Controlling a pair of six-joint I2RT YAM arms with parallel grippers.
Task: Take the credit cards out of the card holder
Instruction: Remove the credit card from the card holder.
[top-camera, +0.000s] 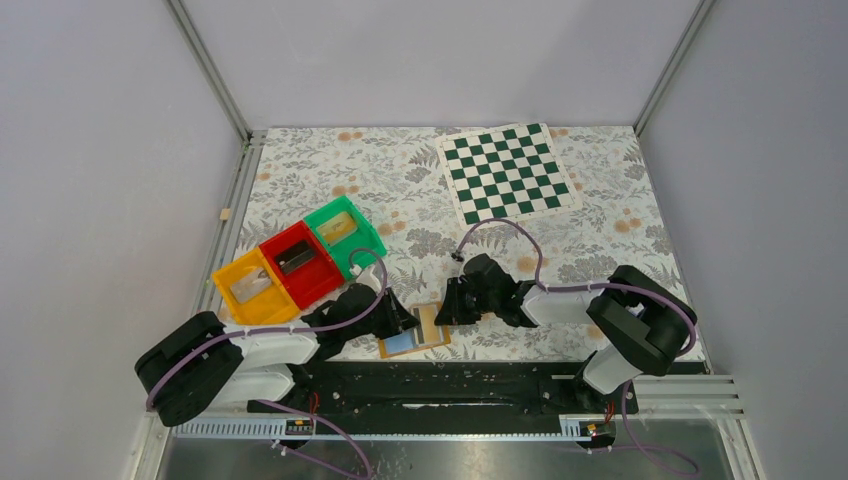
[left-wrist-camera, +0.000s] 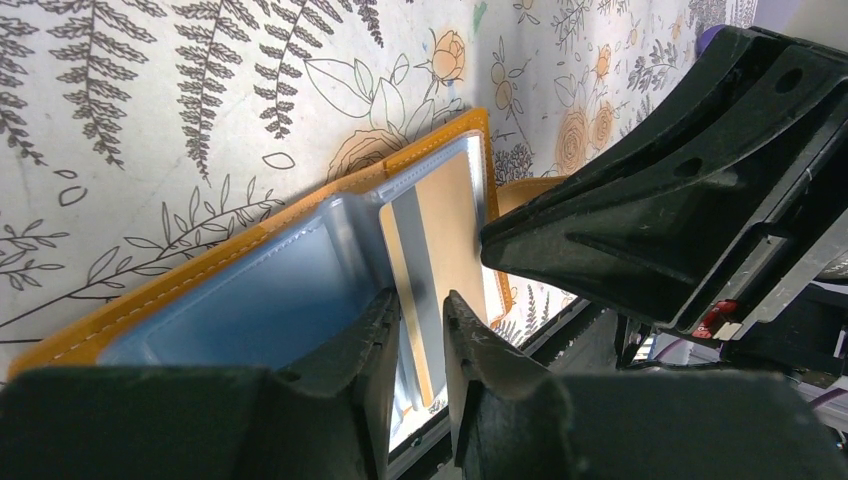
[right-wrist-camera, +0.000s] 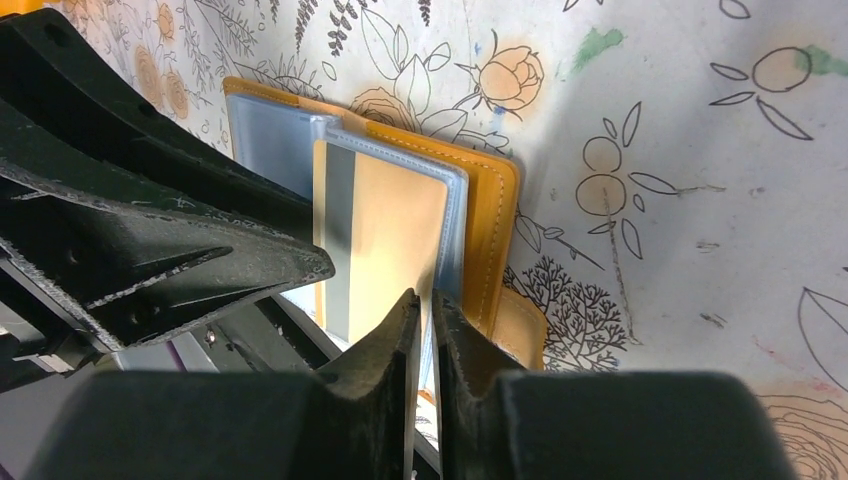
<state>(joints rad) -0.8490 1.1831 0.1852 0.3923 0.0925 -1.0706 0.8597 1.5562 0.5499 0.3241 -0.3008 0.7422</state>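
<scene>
The card holder (top-camera: 415, 340) lies open near the table's front edge, pale blue inside (left-wrist-camera: 250, 300) with an orange border (right-wrist-camera: 490, 200). A tan credit card (left-wrist-camera: 445, 220) with a grey stripe sits in its clear sleeve (right-wrist-camera: 390, 230). My left gripper (top-camera: 408, 322) hovers over the holder's middle. Its jaws (left-wrist-camera: 422, 305) stand a narrow gap apart, the card's striped edge showing flat between them, nothing pinched. My right gripper (top-camera: 447, 305) comes in from the right. Its jaws (right-wrist-camera: 427, 300) are nearly together on the near edge of the clear sleeve.
Yellow (top-camera: 250, 287), red (top-camera: 300, 262) and green (top-camera: 343, 232) bins stand in a row at the left. A green-and-white chessboard (top-camera: 505, 172) lies at the back right. The black base rail (top-camera: 440, 385) runs just below the holder. The two gripper heads almost touch.
</scene>
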